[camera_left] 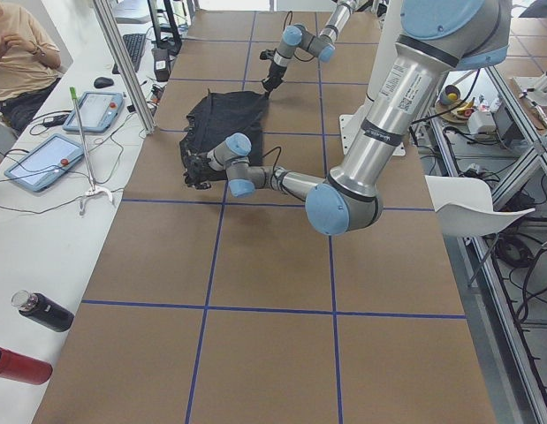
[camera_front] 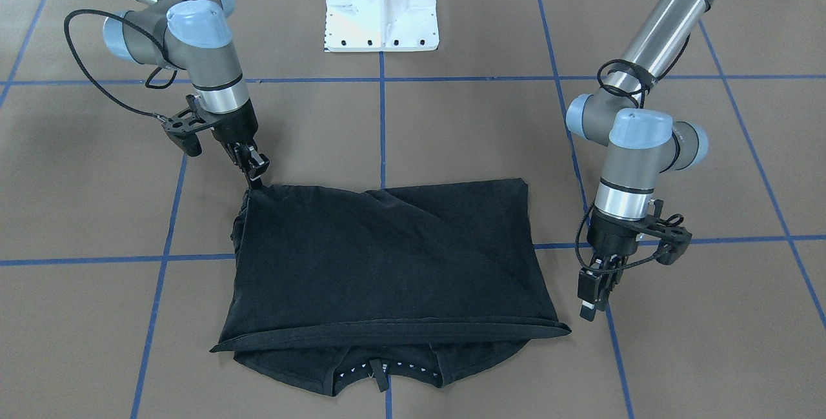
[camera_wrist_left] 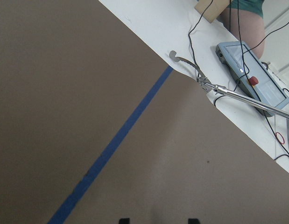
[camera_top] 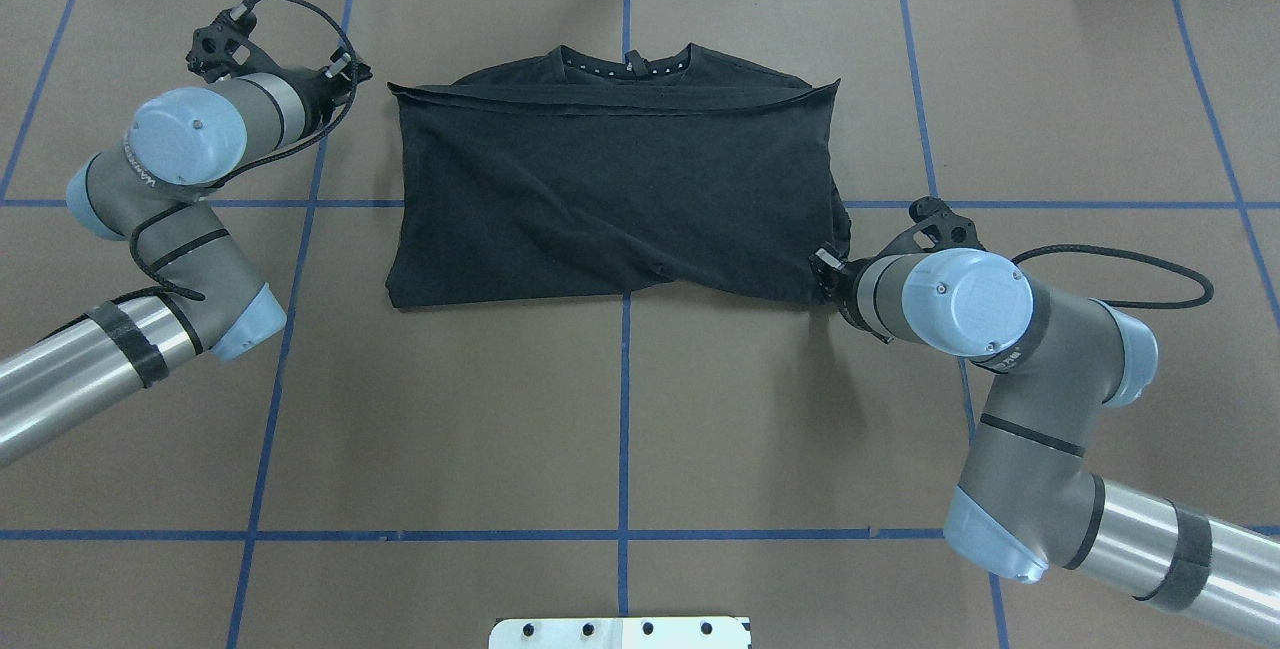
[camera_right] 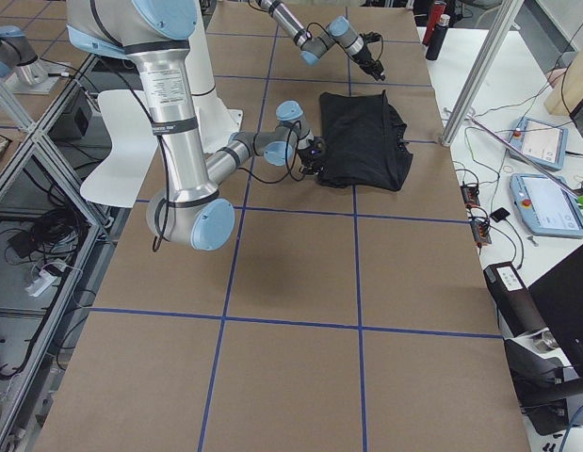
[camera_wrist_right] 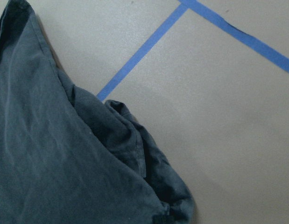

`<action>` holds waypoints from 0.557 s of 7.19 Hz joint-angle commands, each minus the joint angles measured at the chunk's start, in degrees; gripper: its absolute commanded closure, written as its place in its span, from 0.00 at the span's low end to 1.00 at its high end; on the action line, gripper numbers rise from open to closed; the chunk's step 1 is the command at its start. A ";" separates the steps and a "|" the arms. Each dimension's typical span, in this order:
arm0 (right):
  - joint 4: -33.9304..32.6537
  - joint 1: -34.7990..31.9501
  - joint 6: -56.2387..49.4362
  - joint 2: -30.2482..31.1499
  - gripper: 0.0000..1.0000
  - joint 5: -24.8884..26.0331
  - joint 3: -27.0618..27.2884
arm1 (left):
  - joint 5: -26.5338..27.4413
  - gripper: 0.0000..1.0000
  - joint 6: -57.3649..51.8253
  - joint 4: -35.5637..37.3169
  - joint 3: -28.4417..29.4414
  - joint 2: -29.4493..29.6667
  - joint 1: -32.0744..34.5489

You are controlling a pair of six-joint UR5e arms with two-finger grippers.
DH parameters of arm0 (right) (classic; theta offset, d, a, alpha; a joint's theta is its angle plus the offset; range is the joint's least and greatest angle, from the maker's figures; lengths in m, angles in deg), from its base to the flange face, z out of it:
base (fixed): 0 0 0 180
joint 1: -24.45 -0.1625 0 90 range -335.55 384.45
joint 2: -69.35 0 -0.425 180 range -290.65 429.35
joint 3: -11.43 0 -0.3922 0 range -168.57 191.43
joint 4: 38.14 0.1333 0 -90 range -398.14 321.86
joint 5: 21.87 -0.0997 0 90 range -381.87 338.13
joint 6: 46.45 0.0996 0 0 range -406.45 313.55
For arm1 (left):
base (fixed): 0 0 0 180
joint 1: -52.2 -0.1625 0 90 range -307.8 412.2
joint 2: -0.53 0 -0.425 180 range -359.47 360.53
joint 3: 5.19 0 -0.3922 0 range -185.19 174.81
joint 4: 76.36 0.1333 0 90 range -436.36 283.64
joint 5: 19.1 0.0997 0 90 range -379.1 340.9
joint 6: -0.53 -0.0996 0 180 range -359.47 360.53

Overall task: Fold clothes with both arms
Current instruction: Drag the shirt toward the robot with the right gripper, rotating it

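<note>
The black T-shirt (camera_front: 387, 264) lies folded in a rough rectangle on the brown table, also in the overhead view (camera_top: 610, 189). Its collar (camera_front: 381, 370) pokes out from under the folded edge on the side away from the robot. My right gripper (camera_front: 256, 173) is shut on the shirt's corner nearest the robot, also in the overhead view (camera_top: 822, 264). The right wrist view shows bunched fabric (camera_wrist_right: 149, 186) at its lower edge, with the shut fingertips just visible. My left gripper (camera_front: 590, 306) hangs just beside the shirt's far corner, apart from it. It is open and empty, its fingertips (camera_wrist_left: 124, 220) spread over bare table.
The white pedestal base (camera_front: 381, 12) stands behind the shirt on the robot's side. Blue tape lines (camera_front: 382, 122) cross the table. Past the far edge, a white bench holds a teach pendant (camera_wrist_left: 249, 81), a metal stand (camera_wrist_left: 228, 91) and bottles (camera_left: 43, 311).
</note>
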 commanded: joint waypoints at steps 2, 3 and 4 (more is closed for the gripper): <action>-4.33 0.47 -0.01 7.87 1.00 -3.63 12.81 | -0.06 0.49 -0.02 0.01 -0.29 0.34 -0.03; -8.38 3.17 0.07 10.25 1.00 -5.05 18.79 | -0.23 0.49 0.07 0.01 -1.16 0.43 0.06; -10.24 8.33 0.07 12.36 1.00 -5.15 22.59 | -0.76 0.50 0.07 0.19 -2.74 0.43 0.06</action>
